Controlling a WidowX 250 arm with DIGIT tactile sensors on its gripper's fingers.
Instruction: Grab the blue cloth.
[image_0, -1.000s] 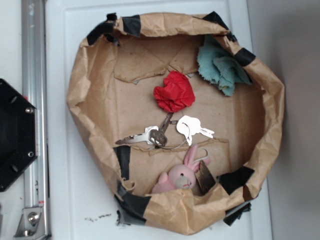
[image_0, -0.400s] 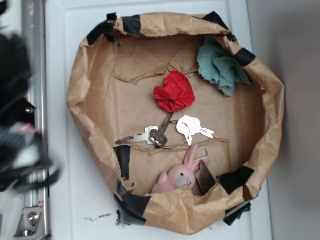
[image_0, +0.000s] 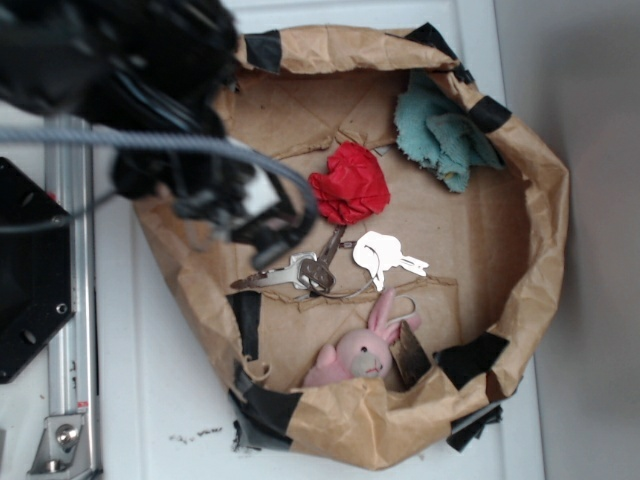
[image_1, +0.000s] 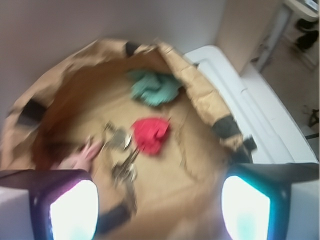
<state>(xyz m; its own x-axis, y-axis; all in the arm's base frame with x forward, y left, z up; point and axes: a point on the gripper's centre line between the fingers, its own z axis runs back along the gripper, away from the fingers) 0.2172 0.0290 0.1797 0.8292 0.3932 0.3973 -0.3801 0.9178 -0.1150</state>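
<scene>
Your gripper (image_1: 160, 205) is empty, fingers (image_1: 72, 207) set wide apart with nothing between them (wrist view is blurred, but the gap is plain). In the exterior view the arm (image_0: 170, 110) is a dark smear over the left rim of the paper basket (image_0: 545, 250), upper left of the frame.

The blue cloth (image_0: 440, 135) sits crumpled in the far right corner of the basket, pressed up against the wall; a black tape patch (image_0: 488, 113) on the rim is just beside it. The wall crowds it on the right and top sides; its left and near sides face bare basket floor.

The red cloth (image_0: 350, 183) lies left of the blue one, apart from it, with bare floor between. The keys (image_0: 300, 272) and a white tag (image_0: 385, 255) sit nearer the middle, below the red cloth. A pink plush rabbit (image_0: 360, 350) leans at the near wall.

Wrist view: blue cloth (image_1: 152, 87) lies at the far side, red cloth (image_1: 150, 134) closer to the camera, both well clear of the fingers.
</scene>
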